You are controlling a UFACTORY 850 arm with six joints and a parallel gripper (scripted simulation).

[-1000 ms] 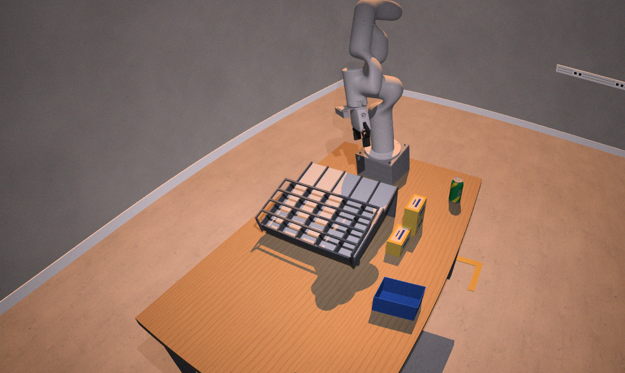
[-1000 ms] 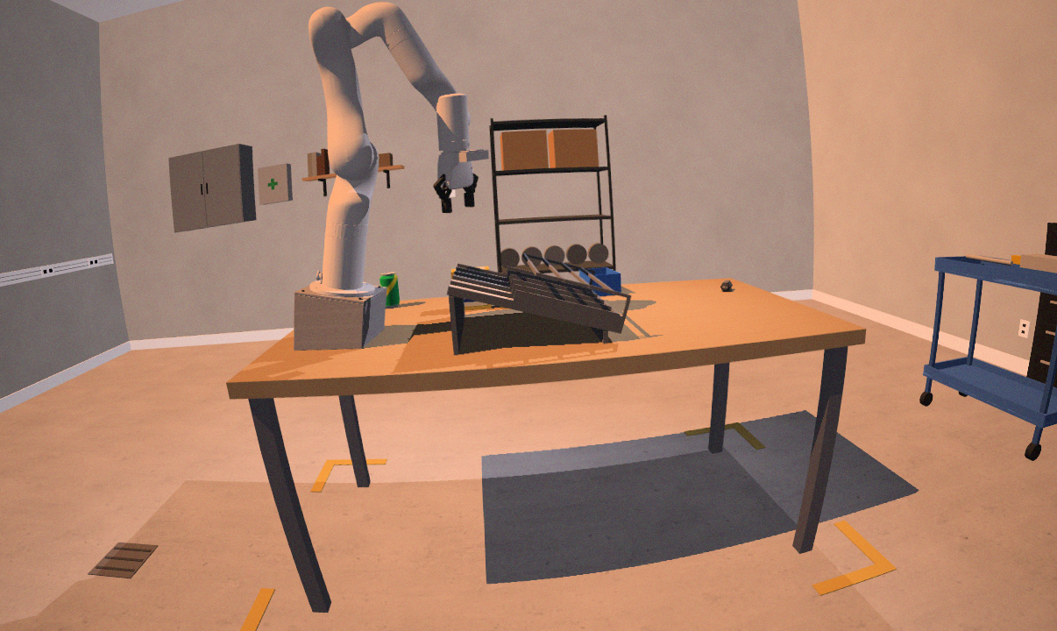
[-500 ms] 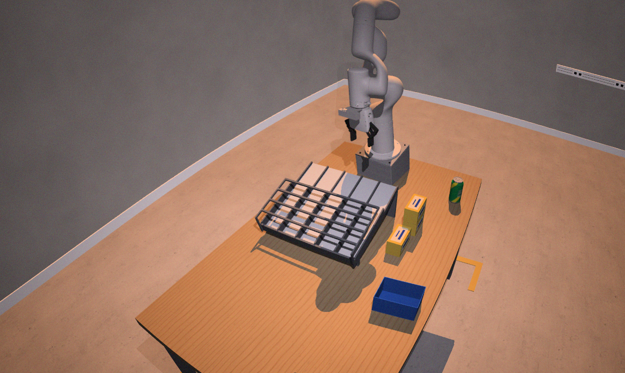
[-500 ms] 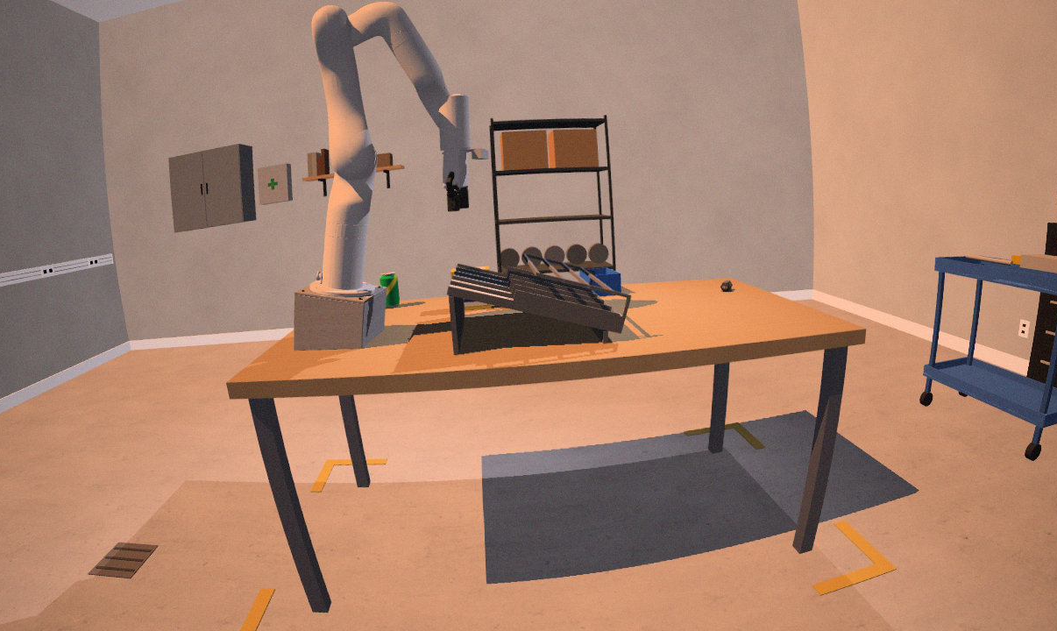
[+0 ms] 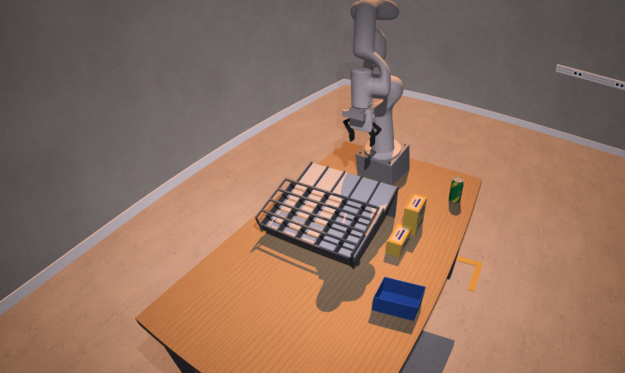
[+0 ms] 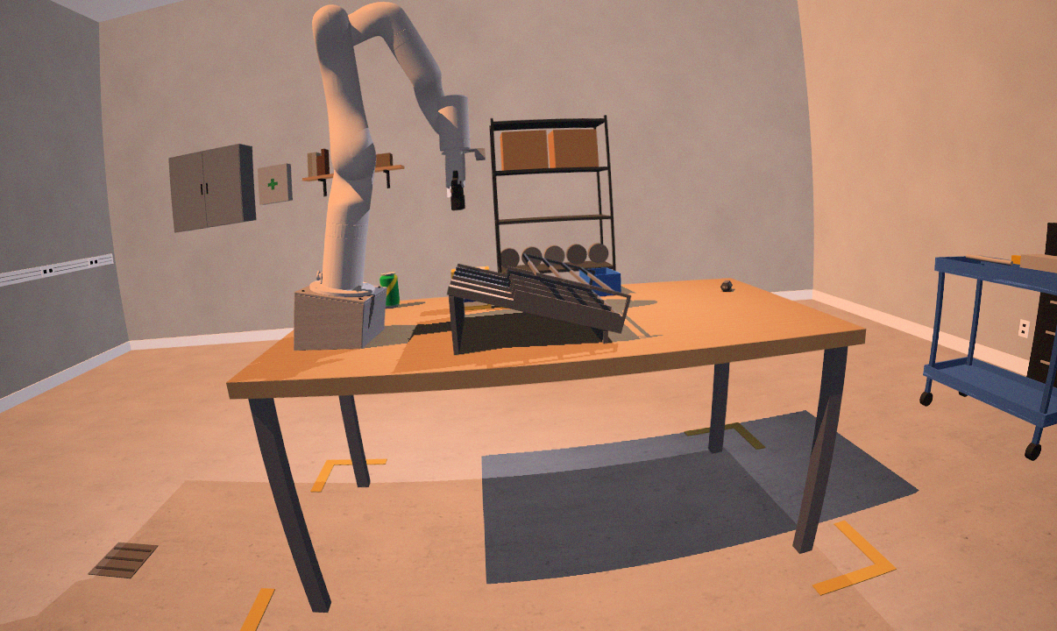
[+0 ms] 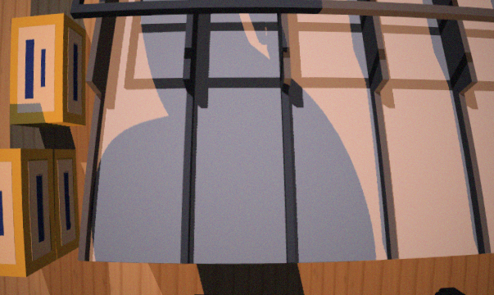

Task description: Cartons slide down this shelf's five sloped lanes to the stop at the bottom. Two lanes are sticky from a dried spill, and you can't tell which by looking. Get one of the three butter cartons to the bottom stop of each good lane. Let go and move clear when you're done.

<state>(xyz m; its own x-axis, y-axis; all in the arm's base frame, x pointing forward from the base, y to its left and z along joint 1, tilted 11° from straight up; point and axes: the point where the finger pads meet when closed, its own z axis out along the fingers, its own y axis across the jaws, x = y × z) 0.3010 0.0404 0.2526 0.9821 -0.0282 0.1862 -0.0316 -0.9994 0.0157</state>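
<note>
The sloped shelf (image 5: 324,213) with five lanes stands mid-table, high end toward the arm's base; its lanes look empty, and it fills the wrist view (image 7: 271,156). The yellow butter cartons stand on the table right of the shelf: a taller stack (image 5: 415,211) that looks like two cartons, and a single carton (image 5: 398,240) nearer the low end. Both show at the wrist view's left edge, the stack (image 7: 25,209) and the single carton (image 7: 46,67). My gripper (image 5: 361,132) is open and empty, high above the shelf's upper end, also seen from the side (image 6: 456,192).
A green can (image 5: 456,189) stands near the right table edge. A blue bin (image 5: 398,297) sits toward the front right. A small dark object (image 6: 726,286) lies at the table's far end. The arm's base block (image 5: 383,164) is behind the shelf.
</note>
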